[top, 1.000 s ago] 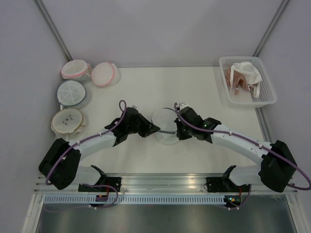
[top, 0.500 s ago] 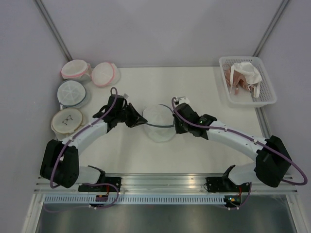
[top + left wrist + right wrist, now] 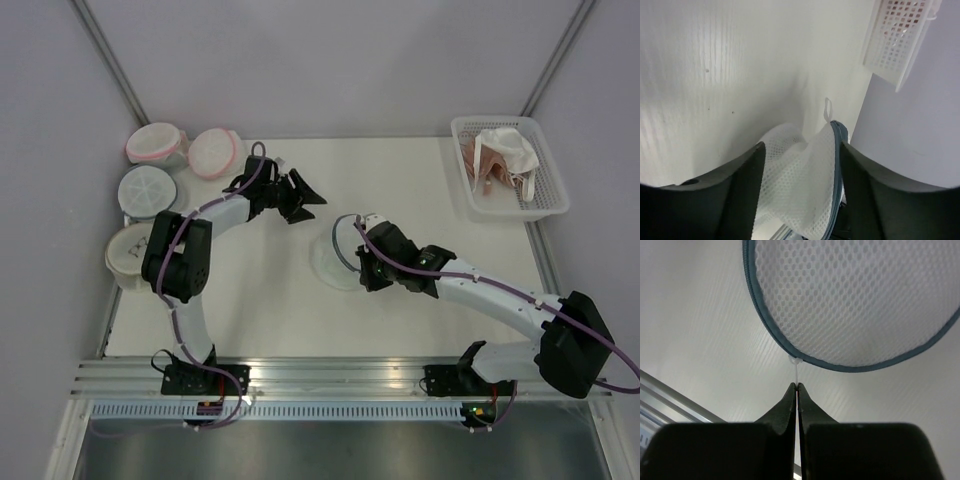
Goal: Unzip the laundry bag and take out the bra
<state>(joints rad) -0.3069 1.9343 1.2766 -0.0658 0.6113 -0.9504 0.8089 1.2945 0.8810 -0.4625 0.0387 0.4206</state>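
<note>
The laundry bag (image 3: 338,256), white mesh with a grey-blue zip rim, lies mid-table and fills the top of the right wrist view (image 3: 855,300). My right gripper (image 3: 364,270) is at the bag's right edge. It is shut (image 3: 797,386) on the thin white zip pull (image 3: 797,372) hanging from the rim. My left gripper (image 3: 308,205) stands open up and to the left of the bag, apart from it. In the left wrist view the crumpled mesh (image 3: 800,180) shows beyond the spread fingers (image 3: 747,190). The bra does not show in any view.
A white basket (image 3: 545,205) holding white and pinkish garments stands at the far right, also in the left wrist view (image 3: 895,40). At the far left lie two pink-rimmed round bags (image 3: 155,143) (image 3: 215,152), a light-blue one (image 3: 148,190) and a beige one (image 3: 135,252).
My left gripper opened, let go of the bag and swung toward the back of the table. The bag shifted slightly right and nearer. The right gripper stayed shut on the pull.
</note>
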